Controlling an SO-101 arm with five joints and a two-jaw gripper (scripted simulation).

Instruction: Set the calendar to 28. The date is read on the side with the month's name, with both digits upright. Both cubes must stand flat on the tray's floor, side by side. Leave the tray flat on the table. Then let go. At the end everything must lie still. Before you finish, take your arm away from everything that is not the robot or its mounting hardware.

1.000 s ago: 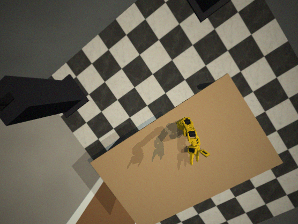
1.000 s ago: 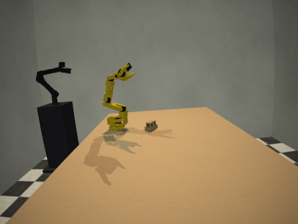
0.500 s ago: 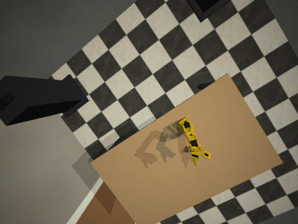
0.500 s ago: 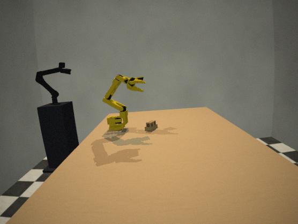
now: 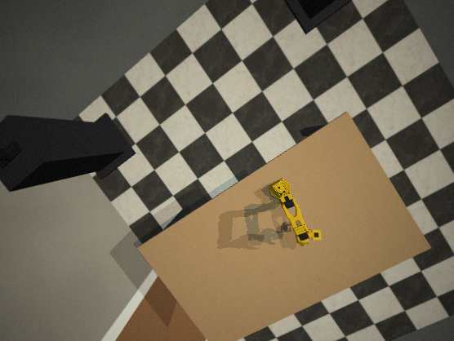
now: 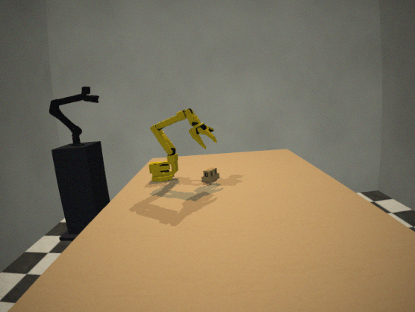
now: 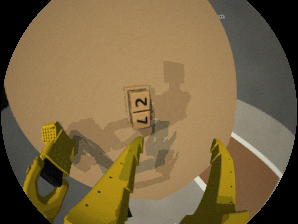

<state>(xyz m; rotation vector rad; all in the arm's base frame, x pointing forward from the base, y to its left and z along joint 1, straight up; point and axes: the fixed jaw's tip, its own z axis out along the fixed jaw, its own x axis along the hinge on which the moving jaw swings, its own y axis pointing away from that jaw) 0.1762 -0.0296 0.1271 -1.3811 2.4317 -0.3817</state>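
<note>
The small wooden calendar tray (image 6: 210,178) stands flat on the tan table, a short way in front of the yellow arm's base (image 6: 163,171). Two cubes stand side by side in it. In the wrist view the tray (image 7: 140,108) shows the digits 2 and what looks like 7, lying sideways in the picture. My gripper (image 6: 208,142) hangs in the air well above the tray, tilted downward. Its fingers are apart with nothing between them. In the overhead view the arm (image 5: 294,214) covers most of the tray.
A black pedestal (image 6: 79,181) with a black camera arm (image 6: 71,108) stands on the floor beside the table's left edge. The table's far edge runs just behind the arm's base. A checkered floor borders part of the table.
</note>
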